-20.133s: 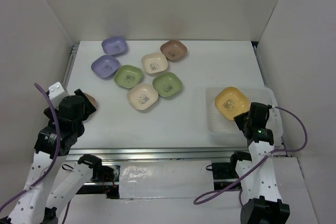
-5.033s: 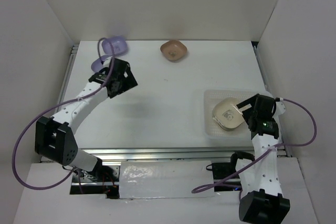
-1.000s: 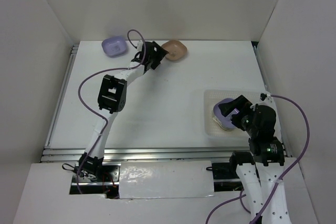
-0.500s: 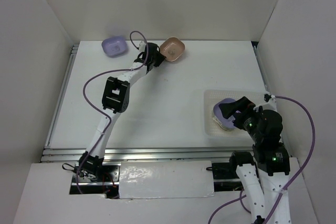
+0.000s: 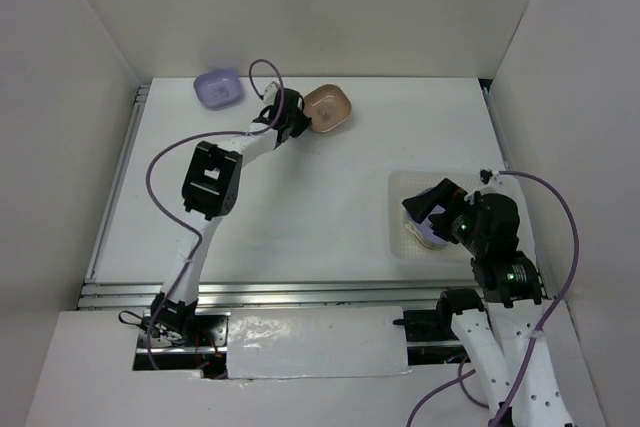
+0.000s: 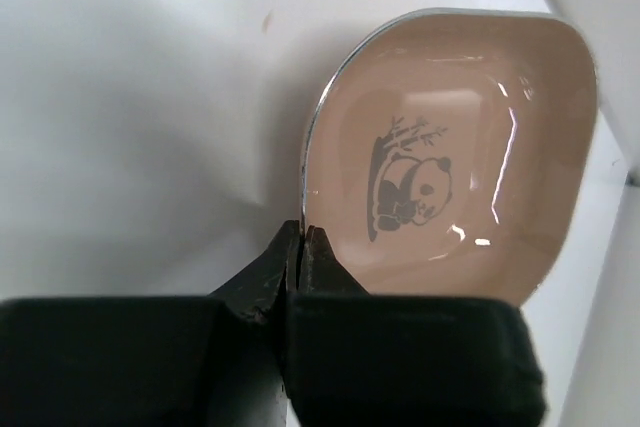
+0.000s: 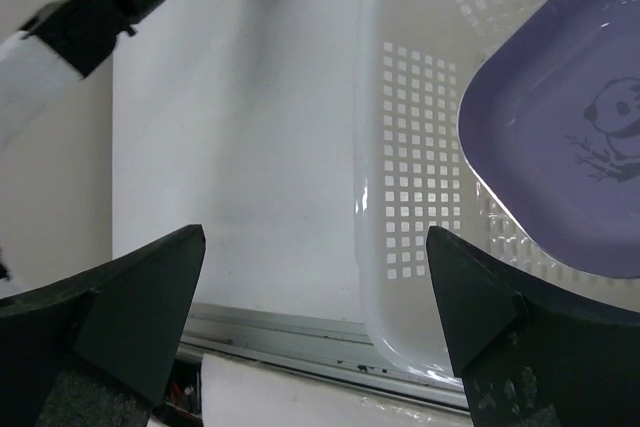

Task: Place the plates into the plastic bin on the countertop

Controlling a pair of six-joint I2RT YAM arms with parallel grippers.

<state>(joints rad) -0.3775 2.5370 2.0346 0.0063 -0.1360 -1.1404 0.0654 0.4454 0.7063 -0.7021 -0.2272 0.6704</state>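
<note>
Top external: brown plate (image 5: pixel 328 107) slightly nearer, in left pincer (image 5: pixel 300 121)

Far edge of the countertop (image 5: pixel 300 207): left plate (image 5: pixel 217 88) well apart from centre plate (image 5: pixel 328 107). Near right sits the plastic bin (image 5: pixel 397 209), third plate (image 7: pixel 570 167) inside.

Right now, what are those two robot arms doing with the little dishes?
They are putting plates into a bin. The left end effector is pinched on the rim of the brown rounded-square plate with a panda print, at the far side of the white countertop. The right end effector is open above the translucent plastic bin, where a purple plate lies inside. A second purple plate sits at the back left.
</note>
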